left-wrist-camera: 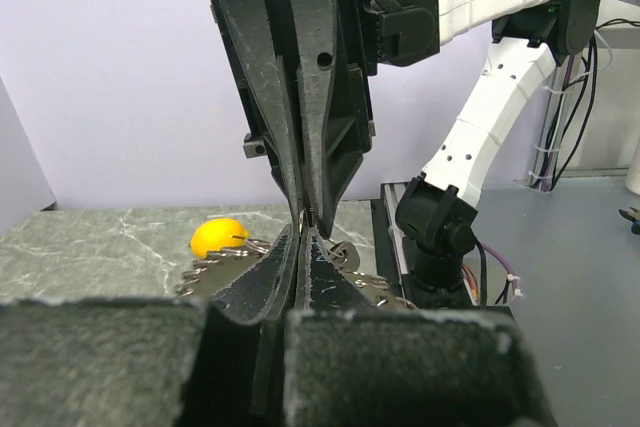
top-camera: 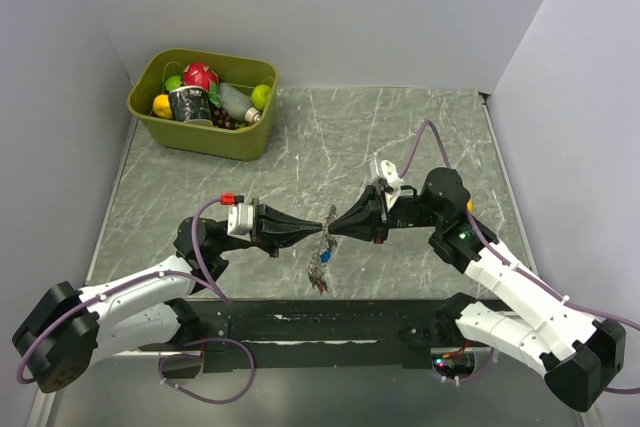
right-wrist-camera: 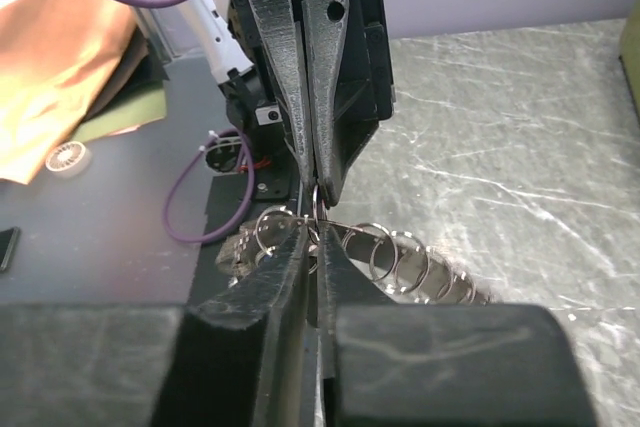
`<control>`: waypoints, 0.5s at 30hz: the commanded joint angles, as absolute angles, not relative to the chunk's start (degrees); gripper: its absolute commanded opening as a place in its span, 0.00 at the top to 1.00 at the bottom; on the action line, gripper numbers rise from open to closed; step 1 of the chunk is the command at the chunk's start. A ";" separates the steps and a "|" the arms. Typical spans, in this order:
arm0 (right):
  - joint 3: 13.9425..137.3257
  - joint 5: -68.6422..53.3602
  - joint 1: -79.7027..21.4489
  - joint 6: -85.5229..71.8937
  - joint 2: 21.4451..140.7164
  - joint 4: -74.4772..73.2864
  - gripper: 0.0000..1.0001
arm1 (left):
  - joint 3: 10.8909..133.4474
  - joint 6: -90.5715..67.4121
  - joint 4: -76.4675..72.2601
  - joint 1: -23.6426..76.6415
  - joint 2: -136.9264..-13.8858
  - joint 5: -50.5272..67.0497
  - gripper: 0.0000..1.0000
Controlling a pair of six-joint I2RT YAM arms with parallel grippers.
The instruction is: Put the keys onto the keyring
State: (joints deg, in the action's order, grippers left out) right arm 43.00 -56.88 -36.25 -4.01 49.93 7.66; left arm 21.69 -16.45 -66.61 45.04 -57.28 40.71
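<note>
keys (top-camera: 320, 265) are tiny and light, with little coloured tops, and they hang in a bunch just under the spot where the two pincers meet, above the table (top-camera: 400, 127). they are hard metal and will not bend, but they are slippery and can swing about. i think the best place to hold is the keyring (right-wrist-camera: 400, 259), on its thin wire, not the dangling keys. the left gripper (top-camera: 322, 228) is shut tight and looks to pinch a small ring at its tip. the right gripper (top-camera: 340, 226) is tip to tip with it, its jaws only a thin crack apart, pinching the ring too. further off sit a yellow ball (left-wrist-camera: 218, 237) and a green bin (top-camera: 215, 142) of toys
</note>
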 commanded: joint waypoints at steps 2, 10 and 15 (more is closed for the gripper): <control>44.21 -57.13 -36.74 -4.92 50.80 10.11 1.00 | 25.31 -17.23 -70.94 45.26 -57.39 41.84 0.99; 44.56 -57.22 -36.83 -6.50 51.68 11.51 1.00 | 25.14 -17.23 -70.05 45.35 -57.83 42.01 0.99; 43.95 -56.69 -36.83 -7.21 51.59 13.01 0.89 | 25.05 -17.14 -69.87 45.44 -57.66 42.01 0.99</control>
State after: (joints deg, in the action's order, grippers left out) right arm 43.00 -57.54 -36.23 -5.91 50.96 8.38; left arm 21.89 -16.86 -66.37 44.77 -57.63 40.66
